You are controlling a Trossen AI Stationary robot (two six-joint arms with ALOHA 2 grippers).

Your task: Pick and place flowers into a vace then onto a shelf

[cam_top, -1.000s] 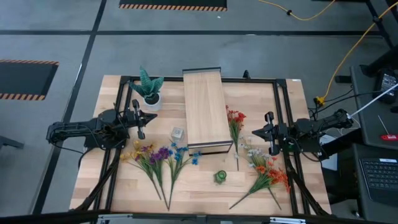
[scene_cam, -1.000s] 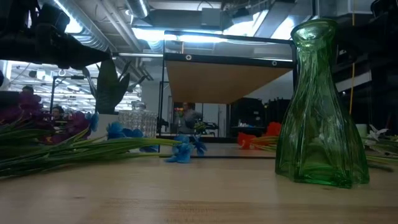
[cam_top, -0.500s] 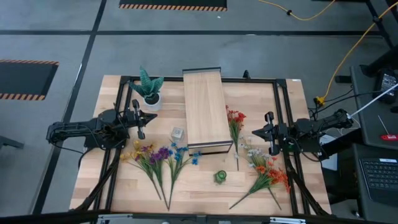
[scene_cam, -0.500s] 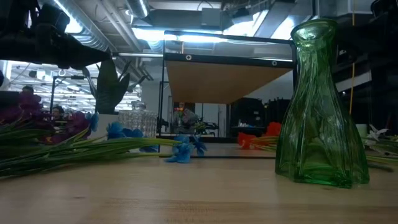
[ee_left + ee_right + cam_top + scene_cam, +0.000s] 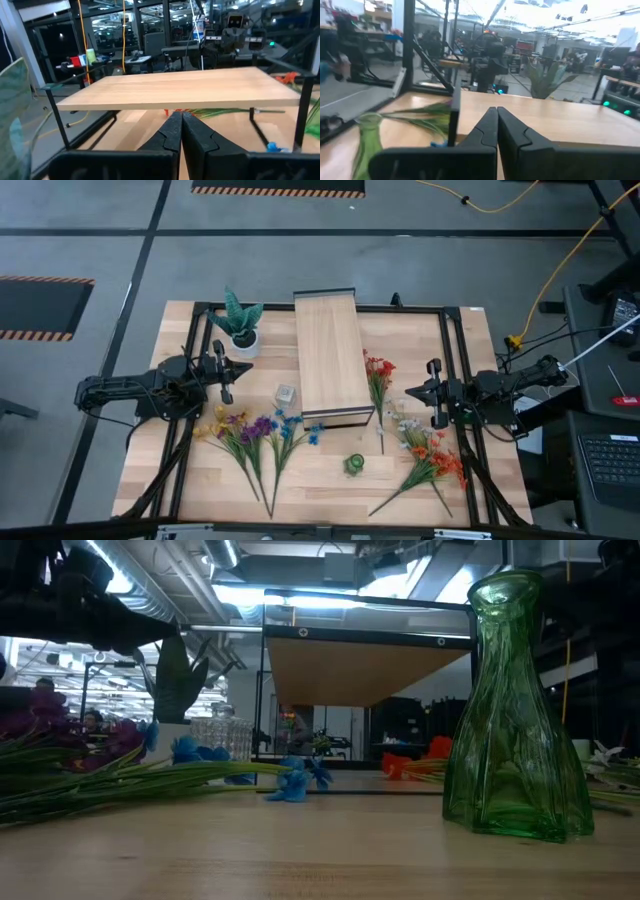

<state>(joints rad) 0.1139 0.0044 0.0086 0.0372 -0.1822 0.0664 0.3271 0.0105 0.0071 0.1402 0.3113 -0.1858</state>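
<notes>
I see a spiky green plant in a white pot (image 5: pixel 239 323) at the table's (image 5: pixel 330 485) far-left corner, and a small clear glass jar (image 5: pixel 285 393) just nearer.

Flowers (image 5: pixel 258 430) flat beside shelf (image 5: pixel 329 355)

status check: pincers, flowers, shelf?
Left pincer shut, empty, left of shelf. Right pincer shut, empty, right of it. Flowers all flat on the table; green vase empty. Nothing blocking.
</notes>
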